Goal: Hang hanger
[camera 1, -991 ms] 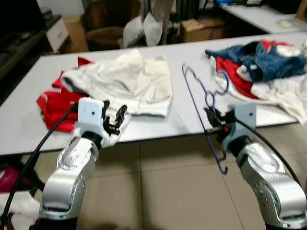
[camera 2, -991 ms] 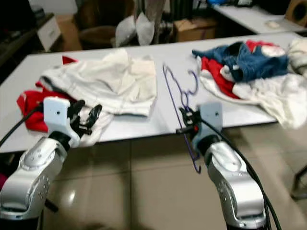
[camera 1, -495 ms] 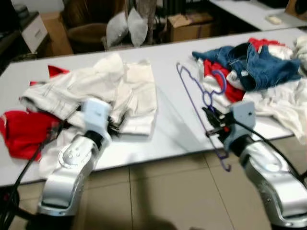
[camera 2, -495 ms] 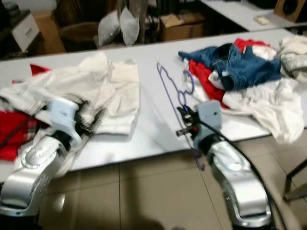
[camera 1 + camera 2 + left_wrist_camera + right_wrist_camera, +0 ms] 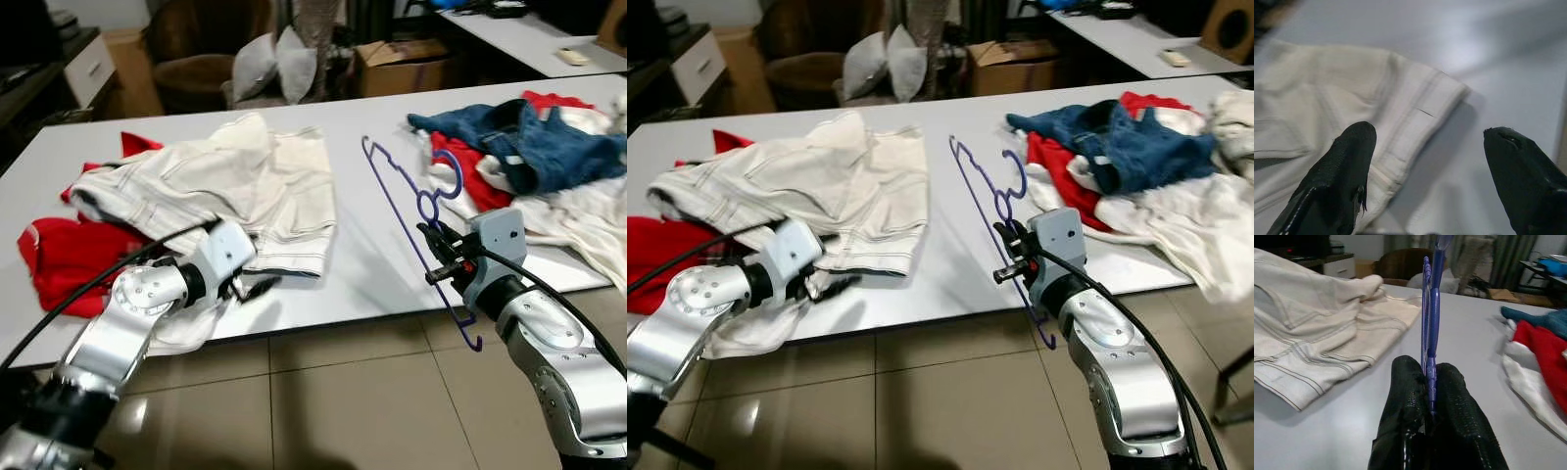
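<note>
Purple hanger (image 5: pixel 411 220) sits clamped in the right gripper (image 5: pixel 438 257) at centre-right, while the left gripper (image 5: pixel 1425 166) gapes over cream trousers (image 5: pixel 230 191).

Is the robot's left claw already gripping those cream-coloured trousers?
No, the left gripper is open, its black fingers spread apart just above the hem of the cream trousers.

The left gripper (image 5: pixel 1427 161) has its two black fingers (image 5: pixel 1344 169) spread wide apart above the pale grey table (image 5: pixel 1508 63). A cream garment (image 5: pixel 1337 103) lies flat beneath; its stitched hem corner sits between the fingers.
</note>
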You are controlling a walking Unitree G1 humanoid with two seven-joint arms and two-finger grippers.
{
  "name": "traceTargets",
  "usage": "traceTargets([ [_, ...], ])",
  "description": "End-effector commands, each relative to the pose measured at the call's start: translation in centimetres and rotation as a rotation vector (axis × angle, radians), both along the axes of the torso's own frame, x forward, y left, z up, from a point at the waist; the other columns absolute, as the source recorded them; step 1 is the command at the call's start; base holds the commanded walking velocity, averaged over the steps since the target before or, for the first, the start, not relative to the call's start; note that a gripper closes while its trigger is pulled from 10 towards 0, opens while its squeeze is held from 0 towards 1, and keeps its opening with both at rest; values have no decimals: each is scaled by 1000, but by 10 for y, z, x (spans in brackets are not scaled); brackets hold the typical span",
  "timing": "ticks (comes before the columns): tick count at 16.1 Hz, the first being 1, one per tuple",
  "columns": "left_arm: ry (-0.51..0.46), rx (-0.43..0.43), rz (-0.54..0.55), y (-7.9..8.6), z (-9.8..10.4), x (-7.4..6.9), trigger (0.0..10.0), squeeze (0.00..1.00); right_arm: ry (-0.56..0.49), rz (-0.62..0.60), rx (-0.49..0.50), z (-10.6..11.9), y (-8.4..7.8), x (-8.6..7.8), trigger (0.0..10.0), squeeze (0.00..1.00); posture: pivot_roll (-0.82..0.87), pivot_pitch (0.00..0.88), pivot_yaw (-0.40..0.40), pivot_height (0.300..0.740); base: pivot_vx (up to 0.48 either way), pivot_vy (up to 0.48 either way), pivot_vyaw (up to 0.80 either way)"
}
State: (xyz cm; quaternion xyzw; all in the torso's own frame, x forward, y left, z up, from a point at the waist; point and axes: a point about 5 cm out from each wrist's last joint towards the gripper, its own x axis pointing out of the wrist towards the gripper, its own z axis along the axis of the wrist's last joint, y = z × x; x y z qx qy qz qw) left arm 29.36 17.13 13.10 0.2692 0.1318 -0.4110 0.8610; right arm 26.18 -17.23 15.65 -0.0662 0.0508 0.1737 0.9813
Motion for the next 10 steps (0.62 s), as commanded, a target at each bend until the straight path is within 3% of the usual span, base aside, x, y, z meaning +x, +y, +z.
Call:
traceTargets([
  [1, 35, 41, -39, 3, -4, 3, 10000, 0, -20, -16, -6, 4, -3, 2, 10000, 0, -147, 0, 84, 740, 0, 0, 0],
  [5, -28, 135, -2, 3, -14, 29, 10000, 0, -27, -29, -7, 4, -2, 4, 10000, 0, -161, 0, 94, 740, 0, 0, 0],
  [8, -43, 220, 7, 11, -18, 36, 9608, 0, -27, -31, -4, 3, -1, 3, 10000, 0, -160, 0, 99, 740, 0, 0, 0],
  [9, -48, 221, 10, 13, -17, 39, 4706, 0, -25, -32, -2, 2, -1, 4, 10000, 0, -159, 0, 100, 740, 0, 0, 0],
  [10, -37, 229, -6, 15, -20, 40, 3098, 0, -23, -32, -3, 1, -1, 4, 10000, 0, -159, 0, 104, 740, 0, 0, 0],
])
